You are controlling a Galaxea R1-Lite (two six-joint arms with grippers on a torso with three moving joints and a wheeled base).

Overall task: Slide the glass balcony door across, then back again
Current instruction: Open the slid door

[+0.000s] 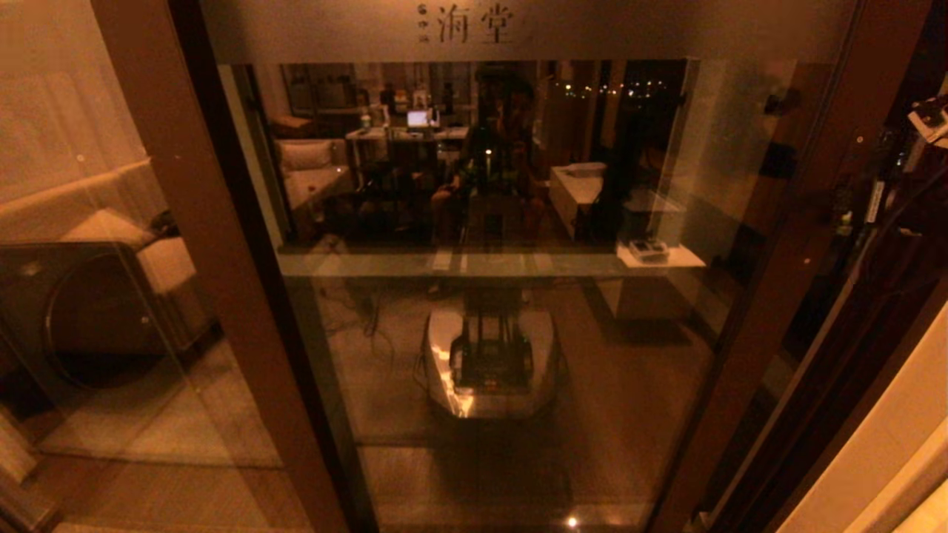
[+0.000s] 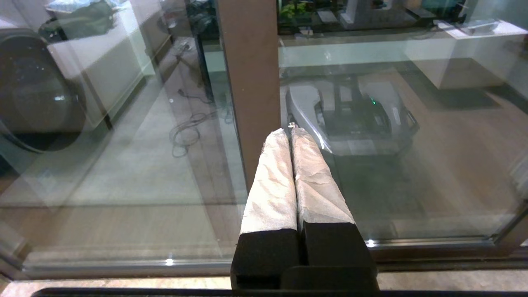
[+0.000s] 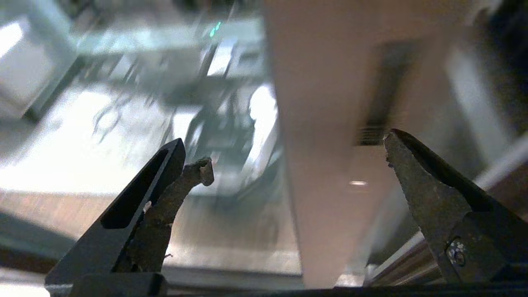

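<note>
Glass balcony door [image 1: 489,311] is seen filling the head view, framed in brown wood, frosted band with characters at the top; its right stile [image 1: 785,244] runs down at the right. Right gripper [image 3: 288,165] is held spread wide, its fingers [image 3: 416,173] set either side of that stile and not yet pressed on it, as judged from the right wrist view. Left gripper [image 2: 291,177] is parked low before the left stile [image 2: 249,82], padded fingers pressed together, nothing held.

Risk: a closing grip may slip on the smooth flat stile, or the glass may be struck by a fingertip if the approach is skewed.

Right gripper is shown only by its wrist view; in the head view just a little arm hardware is glimpsed at the far right edge.
</note>
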